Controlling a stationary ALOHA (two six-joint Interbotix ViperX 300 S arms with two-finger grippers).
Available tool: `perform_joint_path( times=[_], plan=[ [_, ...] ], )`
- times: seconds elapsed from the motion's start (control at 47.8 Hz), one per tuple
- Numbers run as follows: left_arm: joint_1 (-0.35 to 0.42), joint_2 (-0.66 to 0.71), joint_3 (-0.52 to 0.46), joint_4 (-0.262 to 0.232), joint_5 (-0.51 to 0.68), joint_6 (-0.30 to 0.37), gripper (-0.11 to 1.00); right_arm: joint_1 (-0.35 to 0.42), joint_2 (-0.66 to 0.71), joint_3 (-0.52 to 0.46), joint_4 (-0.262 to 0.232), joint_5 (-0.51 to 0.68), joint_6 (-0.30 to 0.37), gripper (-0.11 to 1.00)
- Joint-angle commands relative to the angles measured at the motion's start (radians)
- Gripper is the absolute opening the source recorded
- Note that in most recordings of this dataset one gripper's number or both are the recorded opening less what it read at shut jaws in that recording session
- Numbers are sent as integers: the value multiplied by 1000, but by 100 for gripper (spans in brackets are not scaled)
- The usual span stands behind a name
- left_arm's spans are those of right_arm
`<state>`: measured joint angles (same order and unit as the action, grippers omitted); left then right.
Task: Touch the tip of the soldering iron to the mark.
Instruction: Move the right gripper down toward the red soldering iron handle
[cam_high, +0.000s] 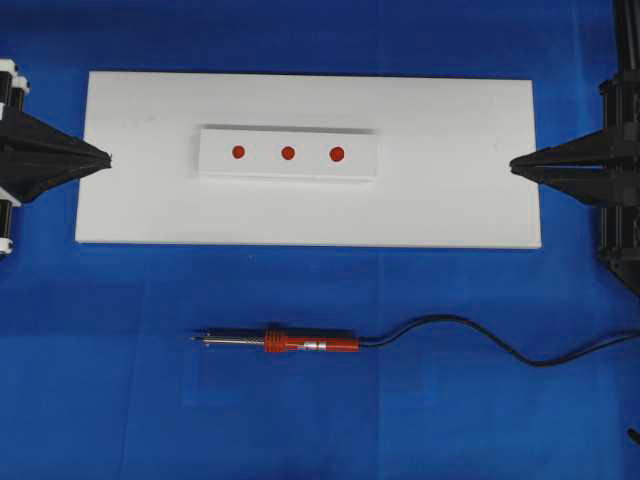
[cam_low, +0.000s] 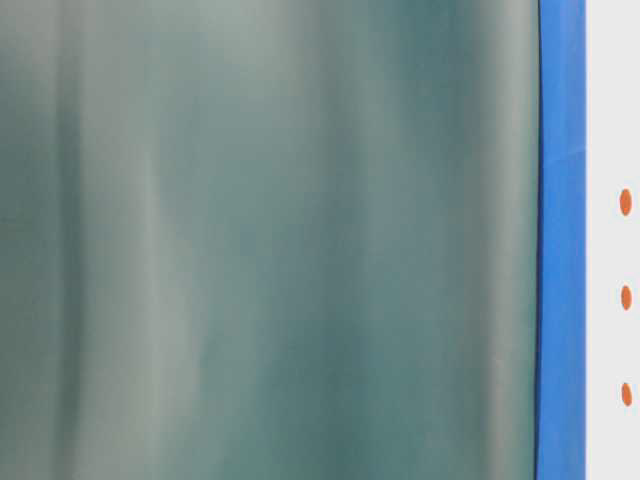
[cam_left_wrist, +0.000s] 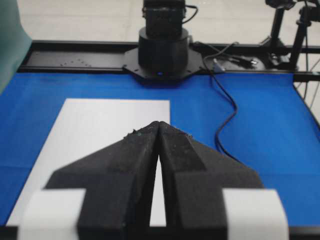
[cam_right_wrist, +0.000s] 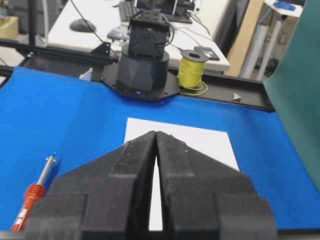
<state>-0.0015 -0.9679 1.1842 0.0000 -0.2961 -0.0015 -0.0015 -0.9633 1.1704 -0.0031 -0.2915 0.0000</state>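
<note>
The soldering iron (cam_high: 280, 343) lies flat on the blue cloth near the front, its silver tip pointing left, orange-red handle in the middle and black cord (cam_high: 480, 340) trailing right. In the right wrist view the soldering iron (cam_right_wrist: 31, 200) shows at the lower left. A small raised white block (cam_high: 288, 153) on the white board (cam_high: 450, 170) carries three red marks (cam_high: 287, 153). My left gripper (cam_high: 106, 158) is shut and empty at the board's left edge. My right gripper (cam_high: 513, 165) is shut and empty at the board's right edge. Both are far from the iron.
Blue cloth (cam_high: 100, 350) covers the table around the board. The opposite arm's base (cam_left_wrist: 162, 50) stands behind the board in the left wrist view, the other base (cam_right_wrist: 142, 65) in the right wrist view. A yellow wire spool (cam_right_wrist: 192, 65) sits beyond the table. A green sheet (cam_low: 260, 240) fills the table-level view.
</note>
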Motion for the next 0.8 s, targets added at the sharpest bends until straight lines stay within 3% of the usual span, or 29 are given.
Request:
perform_joint_path(
  times=[0.0,0.105,0.272,0.524,0.628,0.775],
  plan=[
    [-5,-3,-18,2,-2,-6,0,8,9,-18,6,-5,11,0],
    [-6,-6,-18,2,6,-6,0,18,21,-40,6,35,32,-6],
    [-6,-5,-14,3,6,-6,0,72,58,-91,5,77,97,-6],
    [-6,-6,-6,3,3,-8,0,146,178,-161,6,83,106,-3],
    [-6,-6,-6,2,5,-8,0,150,259,-192,8,83,120,8],
    [-6,-5,-3,3,3,-11,0,152,383,-222,9,75,160,48]
  ],
)
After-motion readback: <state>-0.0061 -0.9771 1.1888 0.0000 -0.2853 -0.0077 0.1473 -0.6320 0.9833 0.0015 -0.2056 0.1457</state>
